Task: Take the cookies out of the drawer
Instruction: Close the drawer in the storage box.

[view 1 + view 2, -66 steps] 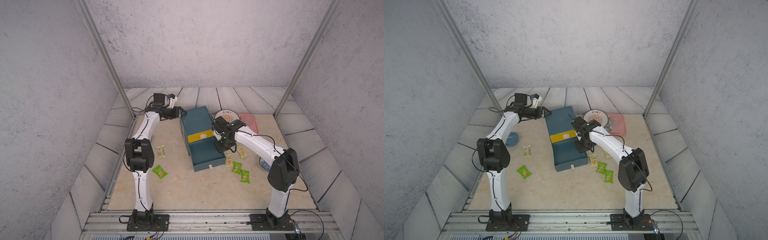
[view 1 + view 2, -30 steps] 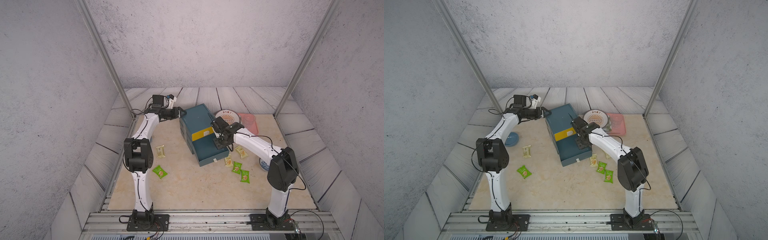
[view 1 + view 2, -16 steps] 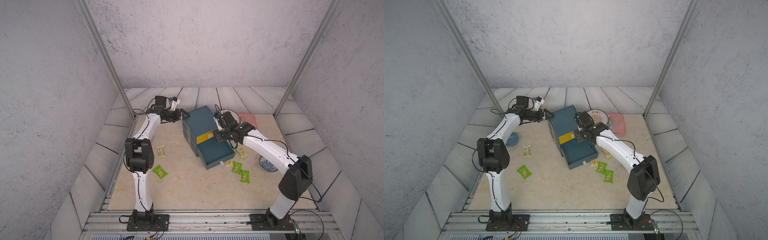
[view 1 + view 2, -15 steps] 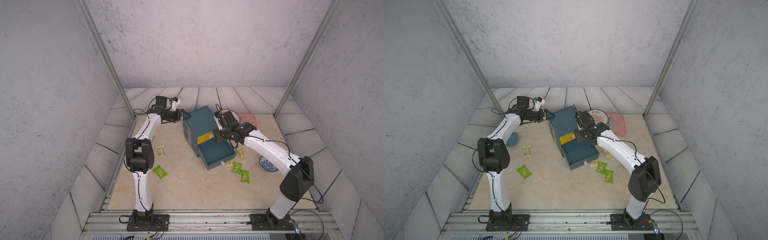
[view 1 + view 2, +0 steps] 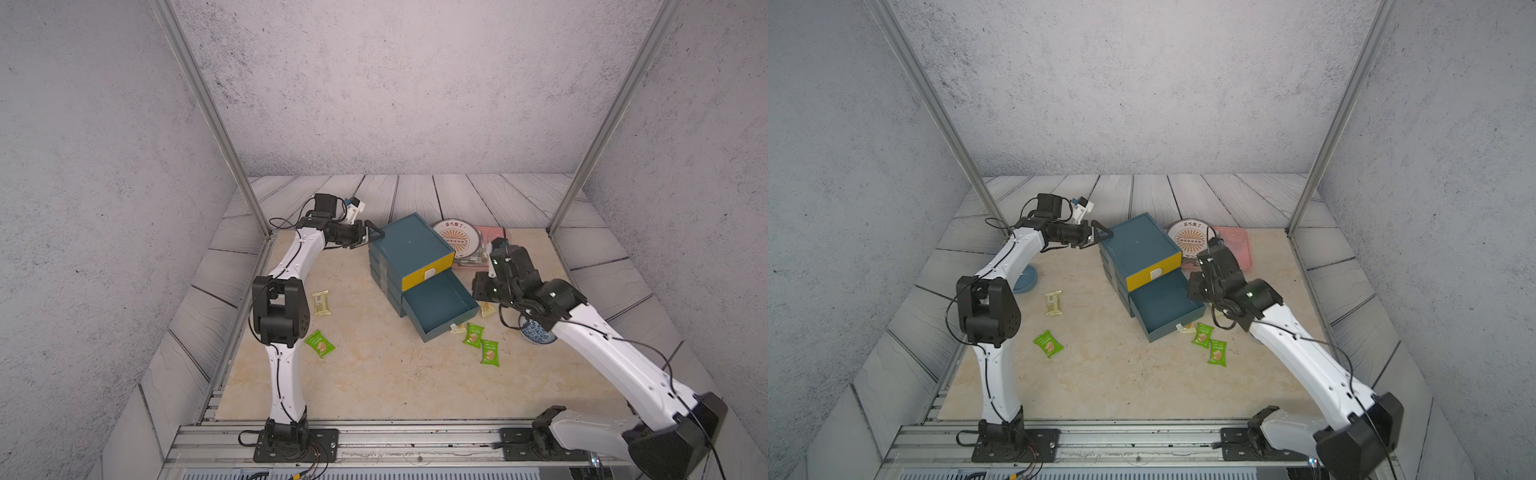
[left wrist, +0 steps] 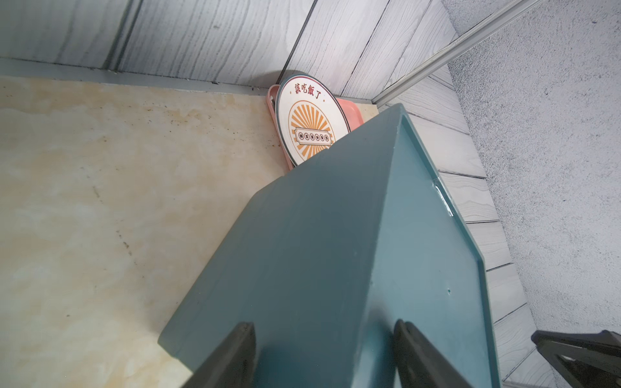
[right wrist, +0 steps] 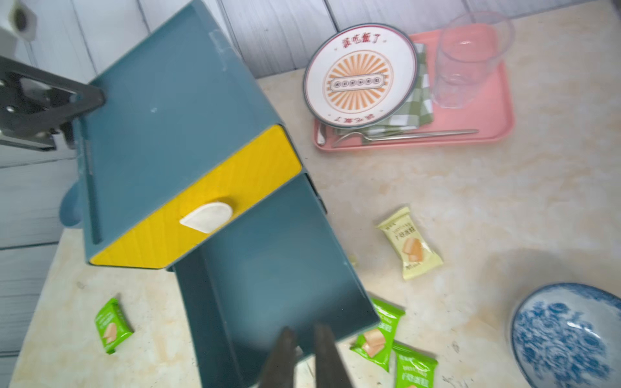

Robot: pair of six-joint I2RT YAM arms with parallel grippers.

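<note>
Presently the teal drawer cabinet [image 5: 409,245] stands askew on the tabletop [image 5: 374,374], with a teal drawer [image 5: 436,299] pulled out below the yellow drawer front [image 5: 424,276]. Noted: the left gripper [image 5: 371,235] has its jaws spread wide, astride the cabinet's rear top corner. The right gripper [image 7: 304,336] has its jaws closed together on nothing, poised over the drawer's front rim. All cookies in view lie on the tabletop outside the drawer: two green packets [image 5: 473,335] just beside its front corner, a pale yellow packet [image 5: 484,308] on the side toward the right arm, and another pale yellow [image 5: 321,302] and a green [image 5: 319,344] near the left arm's elbow
</note>
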